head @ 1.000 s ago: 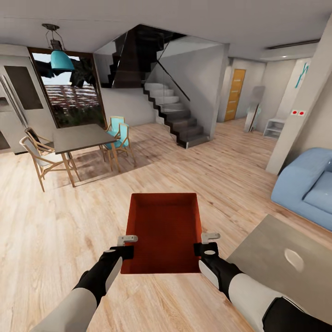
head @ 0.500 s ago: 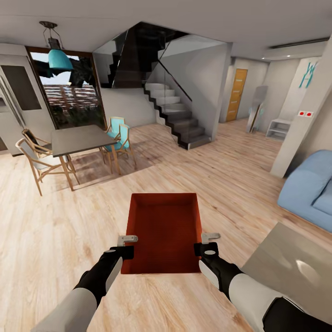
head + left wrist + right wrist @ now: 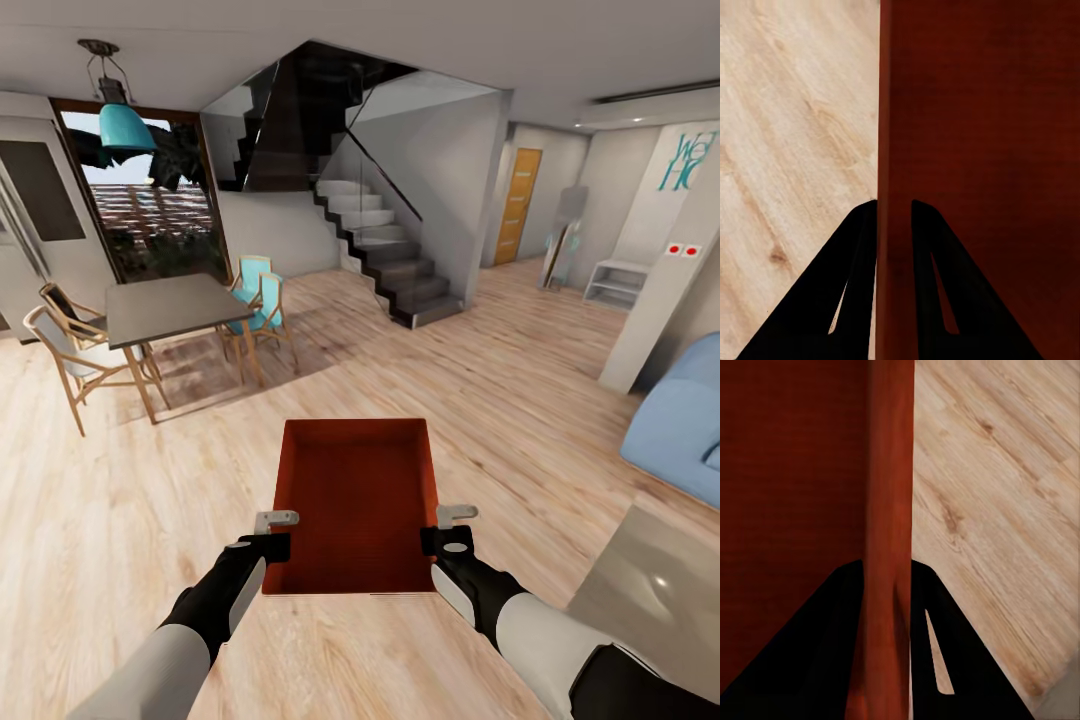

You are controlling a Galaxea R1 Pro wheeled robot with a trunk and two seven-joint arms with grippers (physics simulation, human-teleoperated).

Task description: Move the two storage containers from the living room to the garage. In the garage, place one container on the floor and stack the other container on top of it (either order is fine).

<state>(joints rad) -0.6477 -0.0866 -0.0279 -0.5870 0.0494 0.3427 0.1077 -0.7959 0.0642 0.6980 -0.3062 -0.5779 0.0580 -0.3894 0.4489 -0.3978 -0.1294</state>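
One storage container (image 3: 355, 505) is carried level over the light wood plank floor (image 3: 500, 400) of the living room, held in front of the robot between both arms. The left gripper (image 3: 271, 532) is clamped on the container's left wall, one finger inside and one outside (image 3: 849, 281); the right gripper (image 3: 450, 528) is likewise clenched on the right wall (image 3: 886, 510).

Open planks are seen ahead, leading toward a dark staircase (image 3: 385, 250) and, right of it, a passage ending at an orange-brown door (image 3: 519, 205). A grey dining table (image 3: 165, 305) with wooden chairs (image 3: 65, 355) is noted to the left, well apart from the container. A blue sofa (image 3: 685, 415) and the glossy corner of a table (image 3: 655, 590) are recorded at the right edge.

Container: orange-red, rectangular, thin-walled, flat-bottomed.
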